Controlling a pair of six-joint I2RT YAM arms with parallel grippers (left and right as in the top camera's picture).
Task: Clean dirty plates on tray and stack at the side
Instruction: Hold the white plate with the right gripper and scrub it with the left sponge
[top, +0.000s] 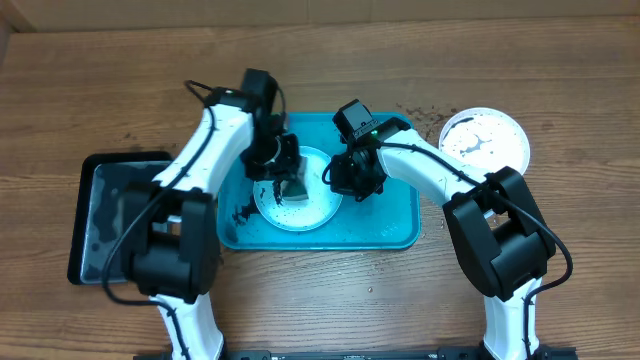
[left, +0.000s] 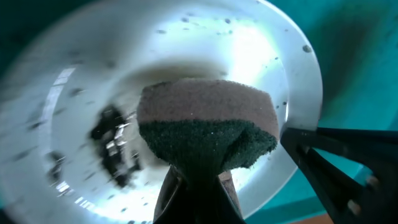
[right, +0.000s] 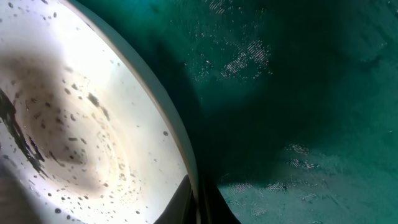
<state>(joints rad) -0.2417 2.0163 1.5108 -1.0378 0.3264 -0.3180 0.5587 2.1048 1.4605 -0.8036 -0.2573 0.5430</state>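
Scrubbing is proceeding: left gripper (left: 196, 186), clenched on the sponge (left: 208, 127), is pressing it onto the speckled plate (left: 74, 81) lying in the tray (top: 390, 215), right gripper (right: 198, 199) is pinching that plate's rim, and the next move is calling for wiping across the dark smear (left: 115, 146).

Setting: robotics lab bench, laid out for a dish-cleaning trial
Evidence:
- wood-grain table (top: 560, 290) seen from a fixed camera above
- two white-and-black robot arms, left arm (top: 190, 160) and right arm (top: 440, 175), based at its near edge and trailing loose black cables
- turquoise tray (top: 400, 235) at centre, bearing a speckled pale plate (top: 300, 212)
- kitchen sponge (left: 205, 130) with a dark green scouring face
- black tray (top: 85, 215) at the left
- soiled white plate (top: 485, 140) on bare wood at the right
- dark crumbs (top: 415, 115) strewn on the tabletop

Room beyond the table: cannot tell
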